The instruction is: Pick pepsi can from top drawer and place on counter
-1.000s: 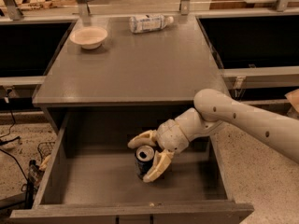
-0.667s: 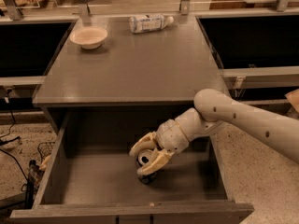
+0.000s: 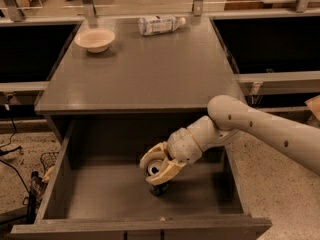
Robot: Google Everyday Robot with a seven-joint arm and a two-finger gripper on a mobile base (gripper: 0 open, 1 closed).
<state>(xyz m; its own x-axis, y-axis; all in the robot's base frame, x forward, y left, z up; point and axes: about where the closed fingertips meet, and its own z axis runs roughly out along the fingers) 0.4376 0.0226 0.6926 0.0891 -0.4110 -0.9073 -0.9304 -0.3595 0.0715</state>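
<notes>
The pepsi can [image 3: 157, 186], dark with a silver top, stands upright on the floor of the open top drawer [image 3: 100, 199], near its middle. My gripper [image 3: 156, 166] reaches down into the drawer from the right, and its cream fingers [image 3: 166, 173] are shut around the can's upper part. The can's top shows between the fingers; its lower body shows below them. The grey counter [image 3: 145, 69] lies above and behind the drawer.
A shallow cream bowl [image 3: 95, 39] sits at the counter's back left. A clear plastic bottle with a white label [image 3: 160, 24] lies on its side at the back middle. Black recesses flank the counter. Cables lie on the floor at the left.
The fingers have closed from a wide spread around the can to a grip on its top. The arm has hardly moved.
</notes>
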